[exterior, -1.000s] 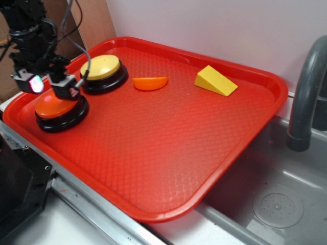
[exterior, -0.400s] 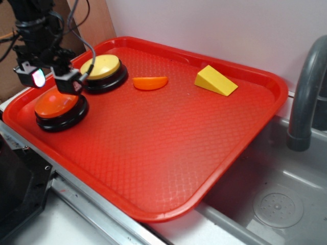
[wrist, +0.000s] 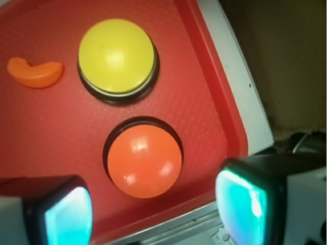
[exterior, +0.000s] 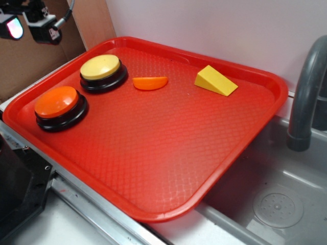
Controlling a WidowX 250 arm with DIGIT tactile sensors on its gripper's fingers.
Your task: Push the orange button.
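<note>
Exterior view. Red tray (exterior: 153,153) with a textured floor and raised rim, lying partly over a grey sink (exterior: 276,204). The tray holds four objects: the orange button (exterior: 57,101), domed on a black base, near the tray's left corner; a yellow button (exterior: 100,67) of the same form just behind it, the two bases near but apart; an orange half-moon slice (exterior: 150,82) to the right of the yellow button; and a yellow wedge (exterior: 215,80) farther right, near the back rim. A grey faucet (exterior: 305,92) rises at the right edge. A pale wall stands behind the tray and a brown board (exterior: 36,56) at the upper left. The gripper (exterior: 29,28) appears only in the top left corner, high above the tray and clear of the orange button; its two fingers stand spread apart with nothing between them.

Wrist view. Downward look between the two fingertips (wrist: 66,212), which frame the lower corners, wide apart and empty. The orange button (wrist: 144,161) lies below and between them, the yellow button (wrist: 116,56) beyond it, and the slice (wrist: 34,72) at upper left. This view also shows the pale ledge (wrist: 240,92) bordering the tray's rim (wrist: 214,87); the wedge, sink and faucet appear only in the exterior view.
</note>
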